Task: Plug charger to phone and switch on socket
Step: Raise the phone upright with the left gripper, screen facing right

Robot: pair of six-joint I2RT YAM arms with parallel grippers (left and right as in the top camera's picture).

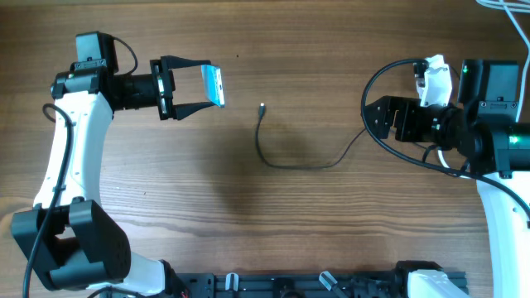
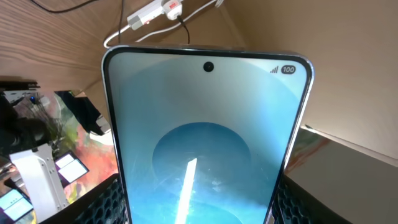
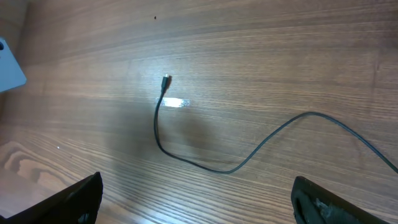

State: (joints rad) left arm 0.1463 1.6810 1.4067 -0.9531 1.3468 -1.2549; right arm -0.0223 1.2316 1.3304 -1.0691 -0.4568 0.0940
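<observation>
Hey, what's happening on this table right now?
The left gripper holds the phone, its screen lit. The charger lies loose on the table between the arms, its plug tip free and not in the phone. The right gripper is open and empty, facing the cable.

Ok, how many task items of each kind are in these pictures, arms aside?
Phone: 1
Black charger cable: 1
White power strip: 1
Total: 3
</observation>
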